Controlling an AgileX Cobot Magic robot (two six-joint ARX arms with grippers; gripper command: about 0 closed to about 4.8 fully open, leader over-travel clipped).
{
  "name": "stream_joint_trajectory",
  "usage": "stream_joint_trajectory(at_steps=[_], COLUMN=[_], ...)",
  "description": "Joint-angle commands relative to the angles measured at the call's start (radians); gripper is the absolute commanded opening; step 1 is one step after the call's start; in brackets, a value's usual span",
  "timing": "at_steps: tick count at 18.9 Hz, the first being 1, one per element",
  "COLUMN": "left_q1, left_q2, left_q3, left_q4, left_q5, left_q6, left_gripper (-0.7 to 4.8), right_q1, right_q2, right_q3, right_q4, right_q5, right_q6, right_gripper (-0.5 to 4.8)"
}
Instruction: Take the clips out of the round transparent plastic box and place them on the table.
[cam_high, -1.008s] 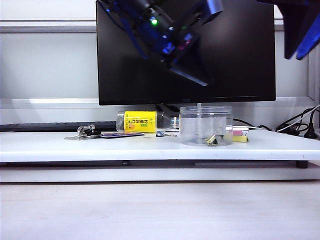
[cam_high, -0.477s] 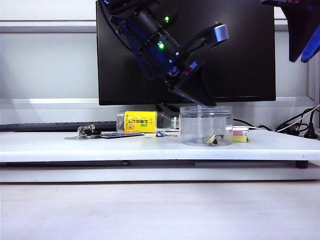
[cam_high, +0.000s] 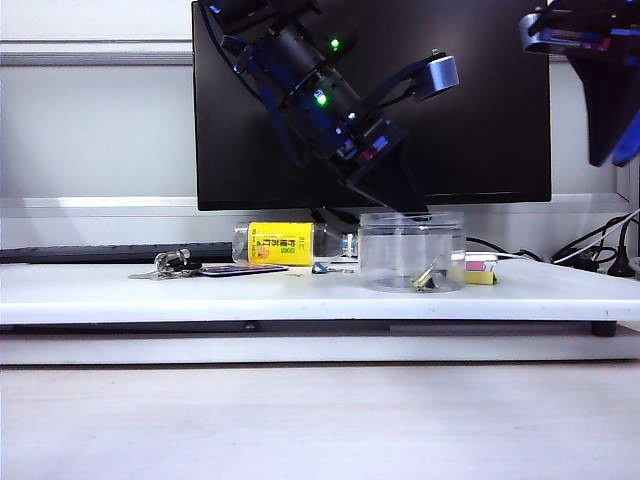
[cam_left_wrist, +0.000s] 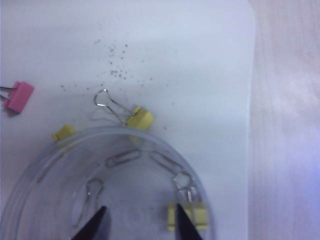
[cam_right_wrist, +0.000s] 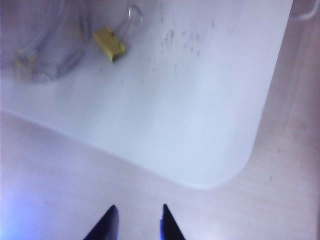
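Observation:
The round transparent plastic box (cam_high: 412, 248) stands on the white table (cam_high: 300, 292), right of the middle. My left gripper (cam_left_wrist: 140, 210) hangs open over its mouth, its dark fingers reaching down to the rim in the exterior view. One yellow clip (cam_left_wrist: 197, 216) lies inside, well below the fingertips, and shows through the wall (cam_high: 425, 280). Another yellow clip (cam_left_wrist: 140, 118) lies on the table just outside the box (cam_right_wrist: 110, 42). A yellow bit (cam_left_wrist: 63, 132) shows at the rim. My right gripper (cam_right_wrist: 138, 207) is open and empty, high at the exterior view's upper right, off the table's corner.
A bottle with a yellow label (cam_high: 285, 243) lies left of the box, with keys (cam_high: 170, 263) and a dark card (cam_high: 245, 269) further left. A pink clip (cam_left_wrist: 19, 96) sits near the box. A black monitor (cam_high: 480, 150) stands behind. Cables (cam_high: 600, 255) trail at the right.
My left arm has come down, bringing its open fingers to the box's mouth. The right arm at the upper right has shifted slightly.

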Motion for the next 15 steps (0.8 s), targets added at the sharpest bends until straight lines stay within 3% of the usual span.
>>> stream_joint_trajectory(at_steps=[1,5,9,15], left_q1=[0.000,0.002,0.004,0.035], left_q2=[0.014,0.023,0.031,0.051], left_q3=[0.004,0.004,0.005,0.005], left_q4=[-0.015,-0.029,-0.019,0.008], left_q5=[0.003,-0.017,-0.117,-0.211], left_q6=[0.014,0.034,0.049,-0.007], left_gripper=[1.74,1.74,1.73,1.74], right_q1=[0.001,0.001,0.001,0.001], right_q2=[-0.004,-0.002,-0.002,-0.002], right_q3=[-0.002,-0.006,-0.007,-0.007], right_q4=[0.099,0.142,0.133,0.126], right_q5=[-0.071,-0.093,-0.093,-0.093], right_q6=[0.025,0.038,0.038,0.038], right_gripper=[1.17,1.17,1.17,1.17])
